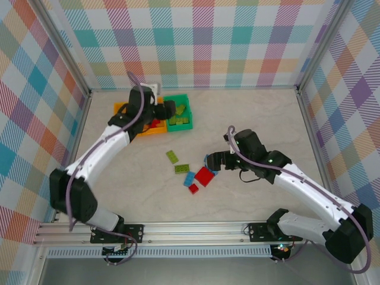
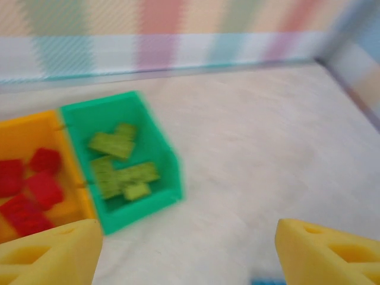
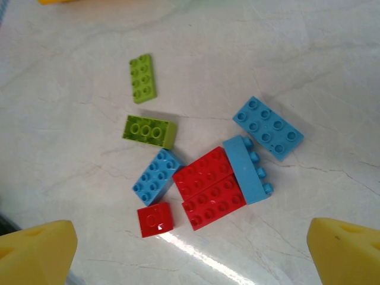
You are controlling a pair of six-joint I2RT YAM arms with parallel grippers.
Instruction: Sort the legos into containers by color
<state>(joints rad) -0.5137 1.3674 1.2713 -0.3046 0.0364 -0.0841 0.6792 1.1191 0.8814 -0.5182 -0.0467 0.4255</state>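
The left jaws are hanging wide and empty over the row of bins at the far left of the counter (image 1: 249,119), their yellow fingertips (image 2: 47,252) showing far apart in the blurred left wrist view. The green bin (image 1: 178,98) is sitting at the right end of the row and is holding several lime legos (image 2: 119,166). The orange bin (image 2: 24,133) touching its left side is holding red legos (image 2: 29,184). A second orange bin (image 1: 120,108) is lying at the left end, largely hidden by the arm, so I cannot tell what is in it. The right jaws are also standing wide and holding nothing, hovering well above the counter just beside a loose cluster of legos near the middle of the counter, with the yellow fingertips (image 3: 35,252) framing it in the right wrist view. In that cluster, two red bricks (image 3: 211,187) are lying side by side and touching. A blue brick (image 3: 246,169) is resting on its side against them, and another blue brick (image 3: 268,127) is lying flat just beyond it. A third blue brick (image 3: 157,176) is touching the red pair's other end, with a small red brick (image 3: 155,218) just beside it. A lime brick (image 3: 149,130) and a flat lime plate (image 3: 142,77) are lying a little apart, toward the bins.
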